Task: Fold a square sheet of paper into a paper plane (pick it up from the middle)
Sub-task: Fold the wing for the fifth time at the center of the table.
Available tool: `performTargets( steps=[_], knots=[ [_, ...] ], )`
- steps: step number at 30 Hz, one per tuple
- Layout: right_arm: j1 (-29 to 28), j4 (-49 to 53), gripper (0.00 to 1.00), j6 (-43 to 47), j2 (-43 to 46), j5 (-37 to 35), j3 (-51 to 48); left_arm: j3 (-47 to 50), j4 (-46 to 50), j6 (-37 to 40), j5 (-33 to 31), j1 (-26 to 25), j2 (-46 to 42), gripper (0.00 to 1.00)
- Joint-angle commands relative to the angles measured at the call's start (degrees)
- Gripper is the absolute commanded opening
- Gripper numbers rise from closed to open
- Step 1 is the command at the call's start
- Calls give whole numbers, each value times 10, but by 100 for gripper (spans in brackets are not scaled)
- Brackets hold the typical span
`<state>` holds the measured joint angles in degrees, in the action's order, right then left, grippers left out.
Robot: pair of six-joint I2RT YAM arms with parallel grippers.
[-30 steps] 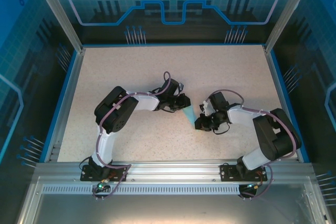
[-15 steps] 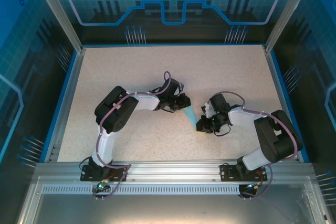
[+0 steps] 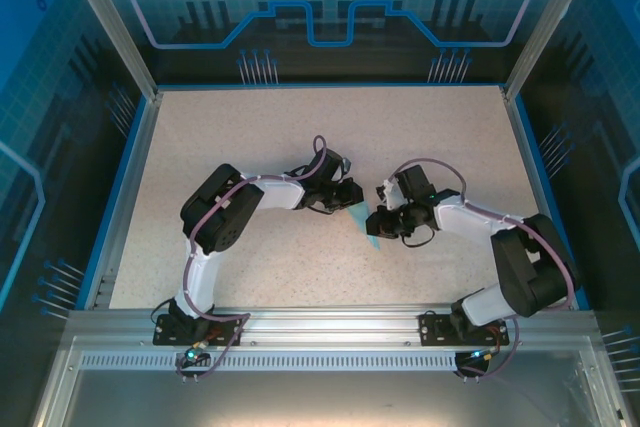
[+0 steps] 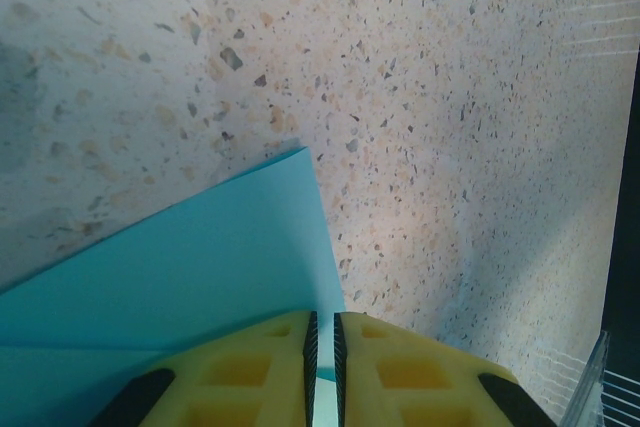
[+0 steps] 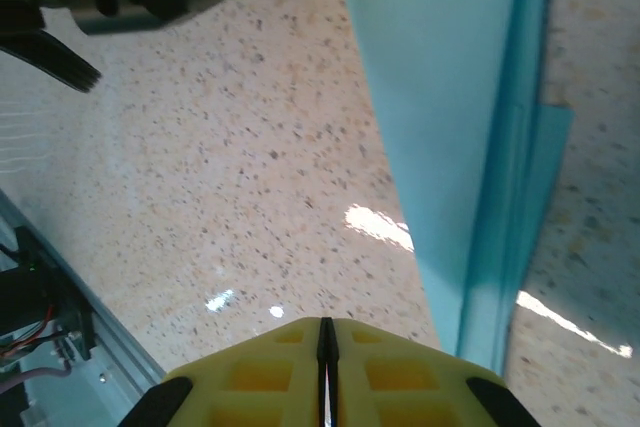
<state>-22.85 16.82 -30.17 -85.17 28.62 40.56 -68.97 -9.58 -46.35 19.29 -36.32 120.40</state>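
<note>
Top view: paper plane [image 3: 362, 219] lies flat on the table [image 3: 300, 127], just toward 5 o'clock of centre, between both grippers.

Left gripper [image 3: 351, 200] sits at the paper's 11 o'clock end. In the left wrist view its jaws are narrowed to a slit over the sheet (pale paper shows inside the slit), pinching it.

Right gripper [image 3: 380, 228] is at the paper's 4 o'clock. In the right wrist view its jaws are pressed together, holding nothing, with the folded edge [image 5: 490, 247] at 1 o'clock.
</note>
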Motion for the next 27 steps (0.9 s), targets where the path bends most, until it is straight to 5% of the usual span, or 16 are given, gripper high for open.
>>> performTargets(
  steps=[1,8,17,27],
  knots=[
    [-7,-23,11,7,-41,31,6,12,77,20,-18,-1,25,18],
    [10,-25,10,16,-91,4,-22,10,84,25,-16,0,25,19],
    [12,-18,15,-13,-4,15,-64,4,90,28,-18,-1,23,18],
    [11,-29,15,-28,-29,-19,-88,8,88,27,-13,0,18,18]
  ],
)
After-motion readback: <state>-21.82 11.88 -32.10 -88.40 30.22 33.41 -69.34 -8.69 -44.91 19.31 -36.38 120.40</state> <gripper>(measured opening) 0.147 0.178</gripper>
